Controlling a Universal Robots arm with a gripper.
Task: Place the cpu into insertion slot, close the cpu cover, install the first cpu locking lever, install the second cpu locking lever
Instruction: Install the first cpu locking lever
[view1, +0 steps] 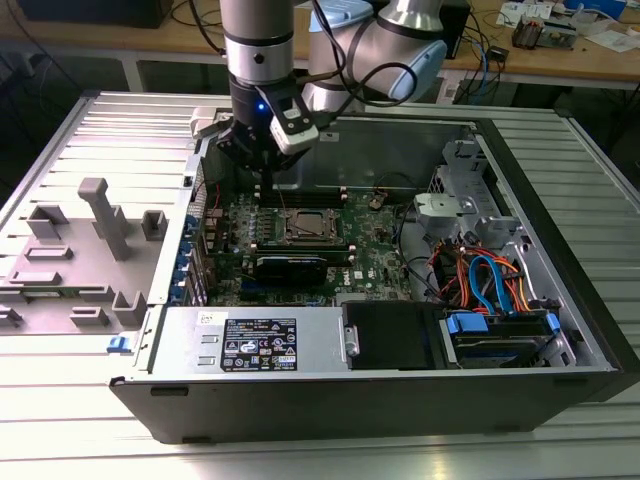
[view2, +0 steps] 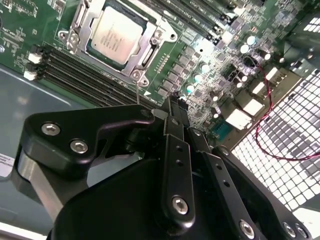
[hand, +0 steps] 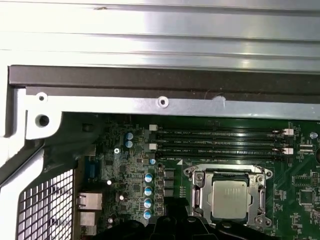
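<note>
The cpu (view2: 114, 35) is sitting in the insertion slot (view2: 75, 31), the cpu cover (view2: 148, 53) lying flat around it; one thin lever (view2: 137, 91) seems raised, so locking looks unfinished. The pincer (view2: 176, 103) is hovering nearby, narrow; whether it grips the lever cannot be told.

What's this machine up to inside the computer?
A robot arm is working in an open computer case. Its gripper hangs low over the green motherboard, next to the insertion slot. The cpu already sits in that slot, and the cpu cover lies down around it. A thin metal rod rises from the slot's corner toward the gripper; whether it is gripped cannot be told.
</note>
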